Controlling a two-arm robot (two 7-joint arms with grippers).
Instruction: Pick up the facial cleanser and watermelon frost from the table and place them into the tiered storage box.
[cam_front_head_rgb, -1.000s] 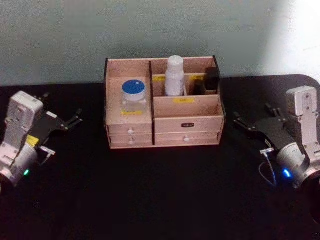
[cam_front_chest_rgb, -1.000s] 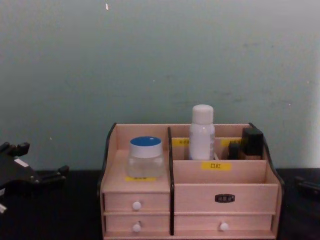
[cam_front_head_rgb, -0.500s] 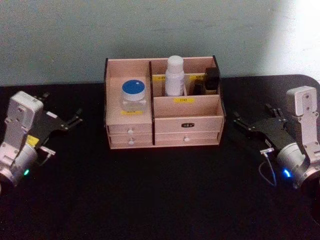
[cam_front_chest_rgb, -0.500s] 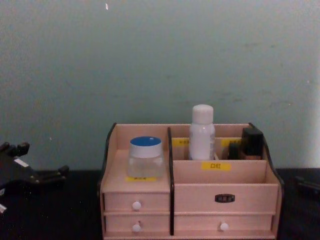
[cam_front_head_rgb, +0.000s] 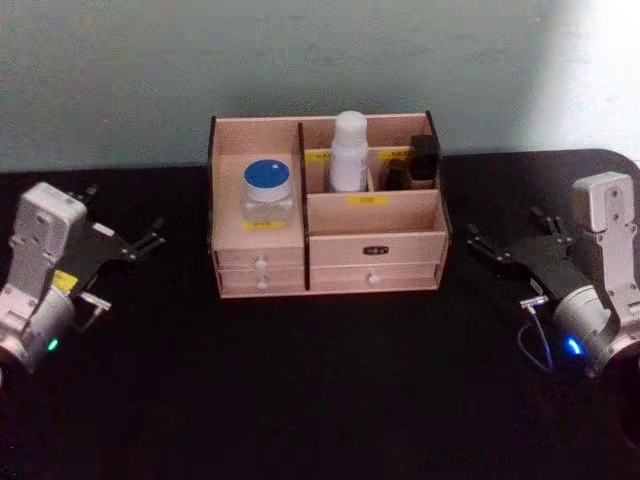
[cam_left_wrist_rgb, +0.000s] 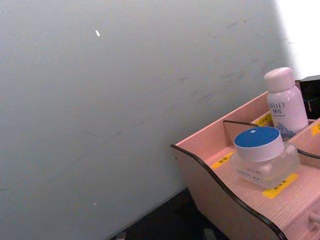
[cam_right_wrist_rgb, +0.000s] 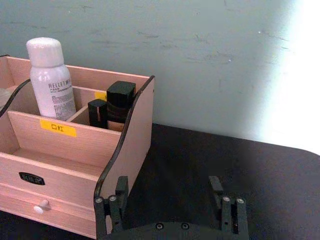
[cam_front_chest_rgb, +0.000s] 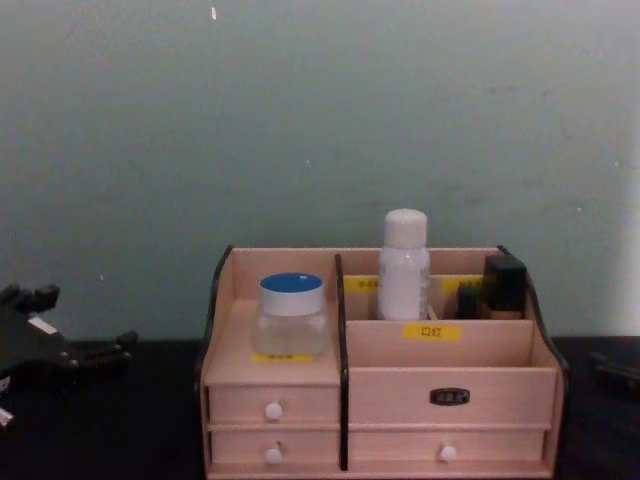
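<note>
1. Nothing much has shifted since the earlier frames: both arms sit where they were, the box and what's in it haven't budged.
2. Cleanser stands upright in a back compartment of the box, and the frost jar sits on the left shelf above the small drawers. From my seat both look placed already.
3. Left gripper rests on the table well left of the box, fingers spread and holding nothing. Right gripper is parked well to the right, jaws apart, also empty.
4. If I had to regrab: the cleanser looks like a light, smooth plastic bottle, so I'd pinch mid-body below the cap. The jar looks glassy and heavier, probably slick, so I'd take it across the body under the lid.
5. Hard to read: the yellow labels, and the dark bottle beside the cleanser is partly hidden by the divider.
</note>
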